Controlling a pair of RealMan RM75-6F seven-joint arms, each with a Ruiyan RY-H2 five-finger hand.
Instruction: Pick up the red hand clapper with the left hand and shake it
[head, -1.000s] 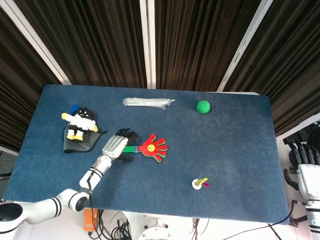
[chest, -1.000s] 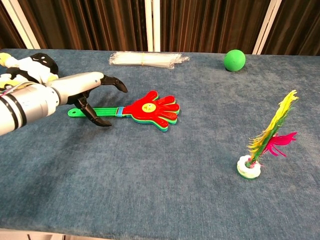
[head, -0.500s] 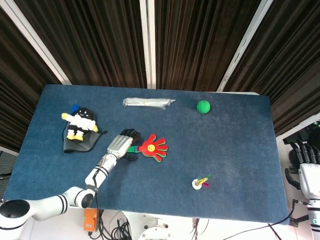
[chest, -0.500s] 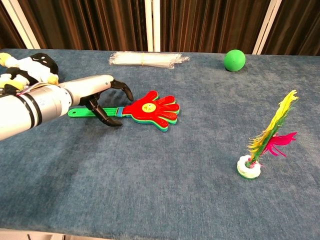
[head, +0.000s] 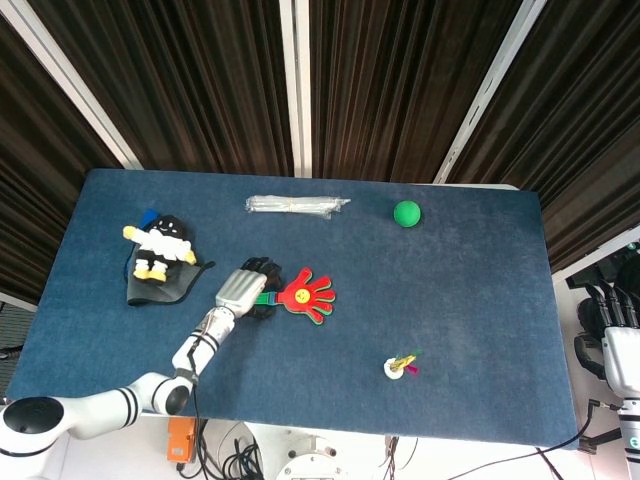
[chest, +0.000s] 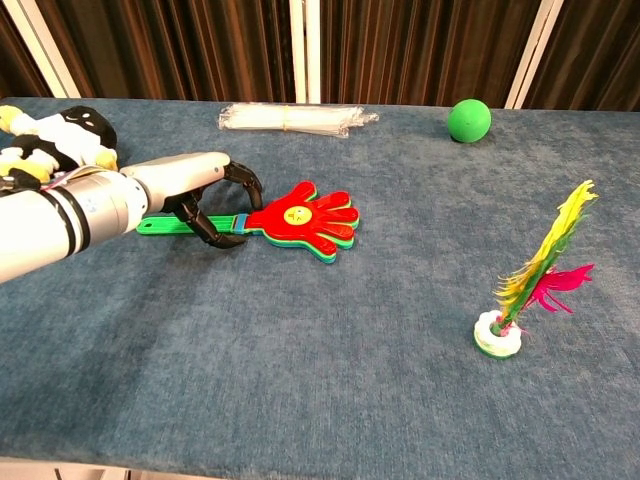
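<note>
The red hand clapper (head: 307, 293) (chest: 300, 218) lies flat on the blue table (chest: 330, 380), its green handle (chest: 165, 225) pointing left. My left hand (head: 243, 288) (chest: 190, 185) hovers low over the handle where it meets the red palm. Its dark fingers (chest: 245, 185) arch over the far side and the thumb comes in from the near side. They curl around the handle without a plain grip. My right hand (head: 612, 330) hangs off the table's right edge in the head view, holding nothing, fingers apart.
A green ball (head: 406, 212) (chest: 468, 119) sits at the back right. A clear plastic pack (head: 295, 205) (chest: 290, 120) lies at the back centre. A feather shuttlecock (head: 400, 367) (chest: 520, 290) stands front right. A plush toy (head: 160, 250) (chest: 55, 140) rests on dark cloth at the left.
My left hand has slid right along the handle toward the red palm, and its fingers have curled in closer around the handle. The clapper has not moved.
</note>
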